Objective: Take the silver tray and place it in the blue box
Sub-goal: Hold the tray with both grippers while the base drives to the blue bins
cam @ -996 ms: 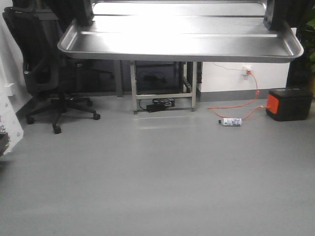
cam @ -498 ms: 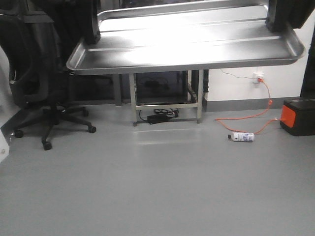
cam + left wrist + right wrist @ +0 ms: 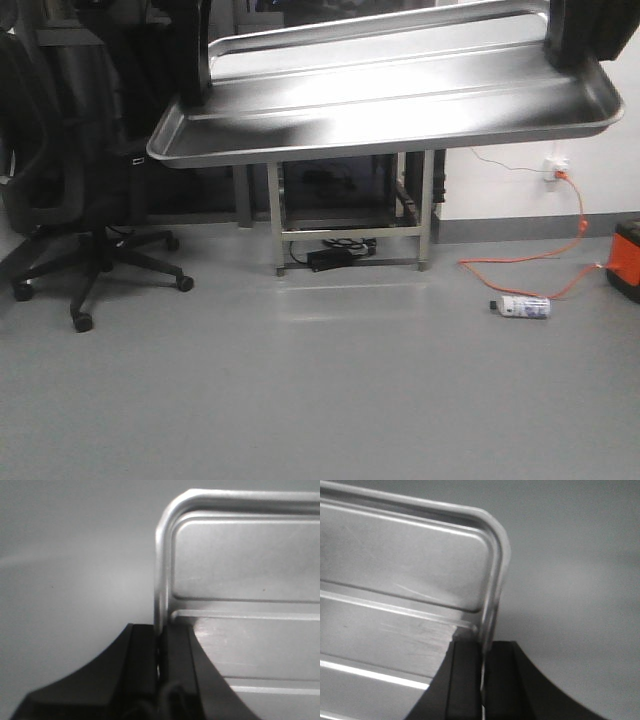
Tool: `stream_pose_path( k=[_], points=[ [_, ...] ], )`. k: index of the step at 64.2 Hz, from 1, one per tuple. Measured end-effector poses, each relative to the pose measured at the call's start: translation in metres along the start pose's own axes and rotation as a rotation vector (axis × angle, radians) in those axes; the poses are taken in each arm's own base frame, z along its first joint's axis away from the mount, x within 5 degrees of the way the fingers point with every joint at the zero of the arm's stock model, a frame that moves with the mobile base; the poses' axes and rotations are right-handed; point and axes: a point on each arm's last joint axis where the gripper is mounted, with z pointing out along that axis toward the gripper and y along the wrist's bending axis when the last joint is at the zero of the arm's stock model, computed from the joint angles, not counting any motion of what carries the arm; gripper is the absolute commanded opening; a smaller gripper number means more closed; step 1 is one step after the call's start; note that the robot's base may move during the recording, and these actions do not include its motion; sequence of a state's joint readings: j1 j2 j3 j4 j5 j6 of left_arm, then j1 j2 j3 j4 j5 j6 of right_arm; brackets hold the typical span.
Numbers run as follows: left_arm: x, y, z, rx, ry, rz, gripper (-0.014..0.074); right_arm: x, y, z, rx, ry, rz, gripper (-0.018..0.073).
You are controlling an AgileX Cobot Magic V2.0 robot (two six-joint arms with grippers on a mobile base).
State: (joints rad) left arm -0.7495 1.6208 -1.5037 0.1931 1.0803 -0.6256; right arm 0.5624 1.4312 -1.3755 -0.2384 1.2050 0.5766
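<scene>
The silver tray (image 3: 400, 100) is shiny pale metal with two lighter lengthwise stripes. The left pincer (image 3: 160, 632) and right pincer (image 3: 482, 647) are matte black. The floor (image 3: 320, 400) is plain grey, the cable (image 3: 520, 259) orange, the chair (image 3: 70, 200) black.

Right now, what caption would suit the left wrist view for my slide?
Left claw shut on the rim of the silver tray, with grey floor beyond.

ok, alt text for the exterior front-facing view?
A silver tray is held in the air across the top of the frame, with the left gripper and right gripper clamped on its short ends. Below are a grey floor, a black office chair at left, a metal-framed table and an orange cable at right.
</scene>
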Motion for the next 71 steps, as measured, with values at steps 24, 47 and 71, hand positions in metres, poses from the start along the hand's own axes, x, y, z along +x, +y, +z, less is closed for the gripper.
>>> stream_pose_path(
  k=[24,47,71],
  points=[
    [0.000,0.001,0.000,-0.006,-0.001,0.003,-0.0105,0.000,0.000,0.000,0.000,0.000,0.000,0.0059],
    [-0.008,0.001,-0.011,-0.017,-0.044,0.010,-0.0105,-0.002,0.000,0.000,-0.007,-0.019,0.001,0.0059],
    [-0.006,-0.002,-0.013,-0.018,-0.038,0.023,-0.0105,-0.002,0.000,0.000,-0.005,-0.016,0.001,0.0059]
  ],
)
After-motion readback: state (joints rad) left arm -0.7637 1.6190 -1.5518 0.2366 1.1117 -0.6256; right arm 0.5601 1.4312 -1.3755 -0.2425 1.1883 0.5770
